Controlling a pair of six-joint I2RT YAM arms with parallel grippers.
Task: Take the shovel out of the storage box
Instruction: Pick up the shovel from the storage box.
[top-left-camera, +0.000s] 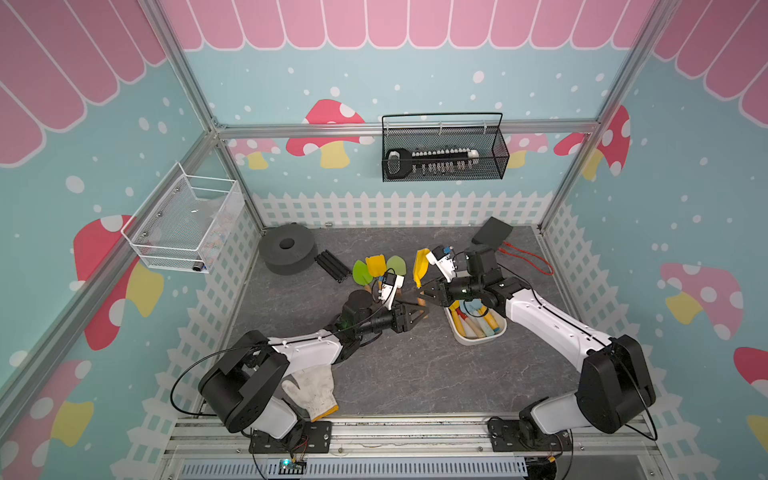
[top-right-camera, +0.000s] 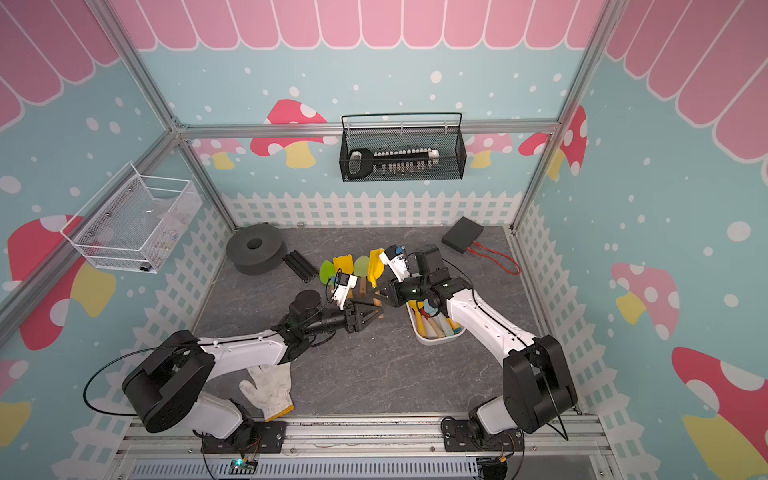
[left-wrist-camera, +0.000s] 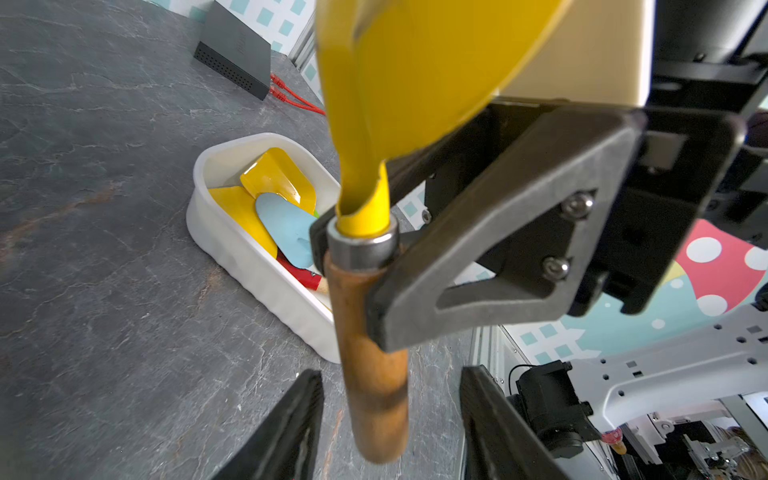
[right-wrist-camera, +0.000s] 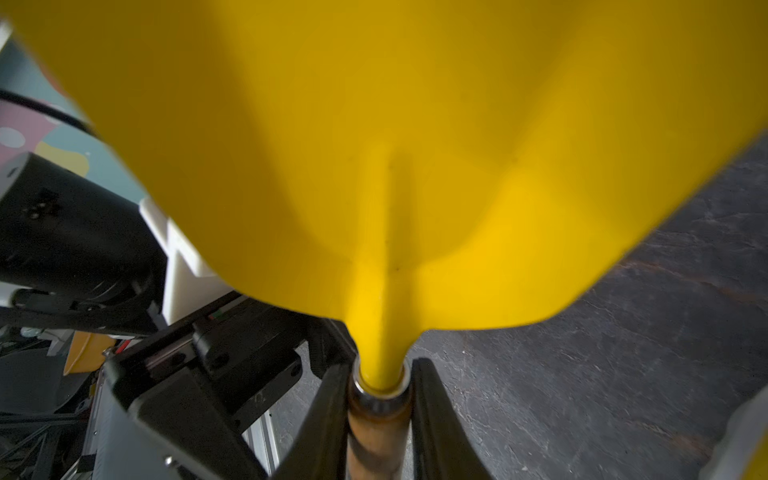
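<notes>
Gray stone-look table (top-left-camera: 395, 374) | yellow shovel (top-left-camera: 421, 266) held aloft, clear of storage box (top-left-camera: 465, 338), at its 10 o'clock, blade twd 12 | R gripper (right-wrist-camera: 380, 399) clamped on ferrule | L gripper (left-wrist-camera: 390, 415) spread wide round wood handle, no contact | prob light, stiff; blade slick, so grip handle

both top views look down on the whole table (top-left-camera: 395, 374); both wrist views closely share the yellow shovel (left-wrist-camera: 361, 208).
</notes>
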